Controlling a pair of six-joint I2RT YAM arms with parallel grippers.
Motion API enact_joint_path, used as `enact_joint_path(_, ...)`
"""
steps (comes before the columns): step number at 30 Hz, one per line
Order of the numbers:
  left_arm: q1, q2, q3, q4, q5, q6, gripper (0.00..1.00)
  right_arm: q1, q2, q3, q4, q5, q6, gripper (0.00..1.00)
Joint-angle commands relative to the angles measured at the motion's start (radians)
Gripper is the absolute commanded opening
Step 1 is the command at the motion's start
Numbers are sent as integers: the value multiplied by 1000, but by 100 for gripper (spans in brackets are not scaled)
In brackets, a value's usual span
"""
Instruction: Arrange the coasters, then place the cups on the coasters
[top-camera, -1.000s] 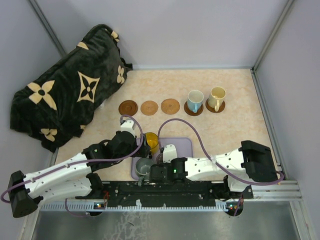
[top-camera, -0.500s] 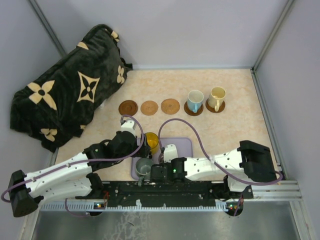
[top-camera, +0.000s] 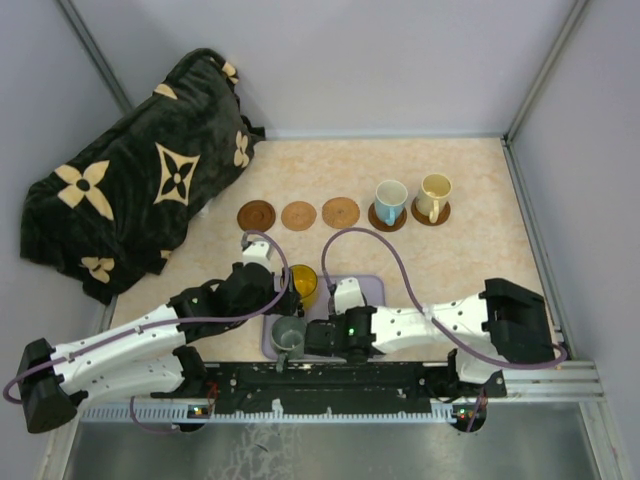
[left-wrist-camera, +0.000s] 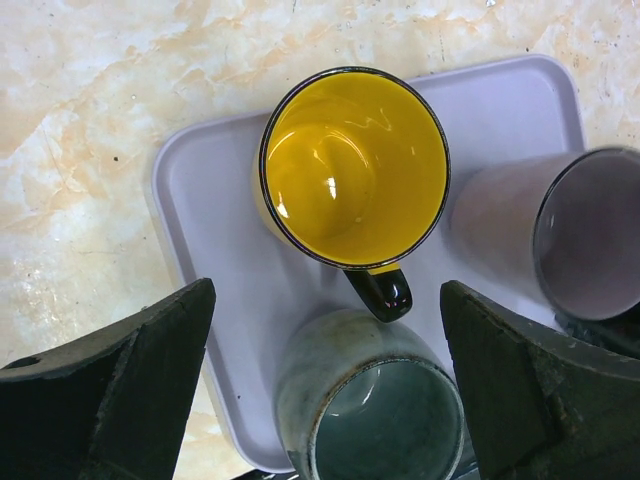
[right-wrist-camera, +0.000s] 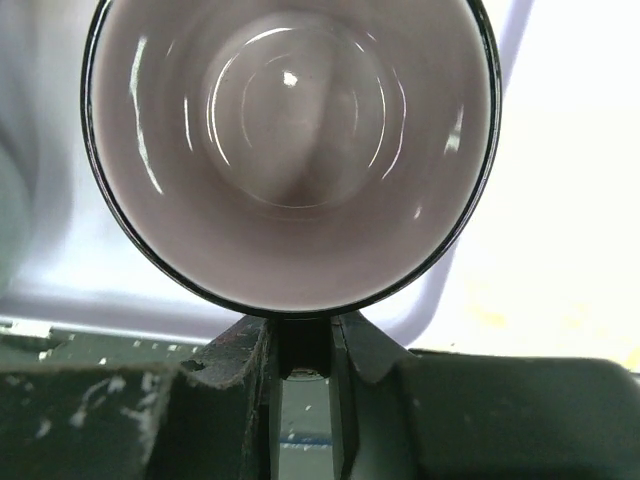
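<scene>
Three bare brown coasters (top-camera: 256, 214) (top-camera: 298, 215) (top-camera: 340, 212) lie in a row. Right of them, the light blue cup (top-camera: 390, 200) and the cream cup (top-camera: 435, 192) each stand on a coaster. On the lavender tray (left-wrist-camera: 200, 180) stand the yellow cup (left-wrist-camera: 355, 165), the grey-green cup (left-wrist-camera: 375, 400) and the mauve cup (left-wrist-camera: 570, 235). My left gripper (left-wrist-camera: 325, 290) hangs open over the tray, its fingers either side of the grey-green cup and apart from it. My right gripper (right-wrist-camera: 300, 345) is shut on the dark handle of the mauve cup (right-wrist-camera: 290, 150), at the tray's near edge.
A dark patterned blanket (top-camera: 140, 170) is heaped at the back left. Grey walls close in the table on three sides. The arms' base rail (top-camera: 340, 385) runs along the near edge, just in front of the tray (top-camera: 370, 290).
My right gripper has narrowed onto the mauve cup's handle and its wrist has shifted slightly. The left arm and the cups on the coasters have not moved.
</scene>
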Motion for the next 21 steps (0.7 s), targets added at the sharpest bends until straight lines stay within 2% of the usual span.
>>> enact_joint_path(1,-5,2,-1,20,-36,11,100,-85,-103,72,22,209,-137,0)
enact_joint_path(6,-6,-8,-1,34,-75,10,100,-231,-151,94,186,227,-386,0)
enact_joint_path(10,-5,-22,-8,52,-134,10,100,-382,-145,113,352,148,-577,0)
enact_joint_path(17,2,-6,3,89,-238,56,100,-592,11,280,500,51,-786,0)
enact_joint_path(21,60,53,43,108,-231,93,100,-669,117,382,546,3,-840,0)
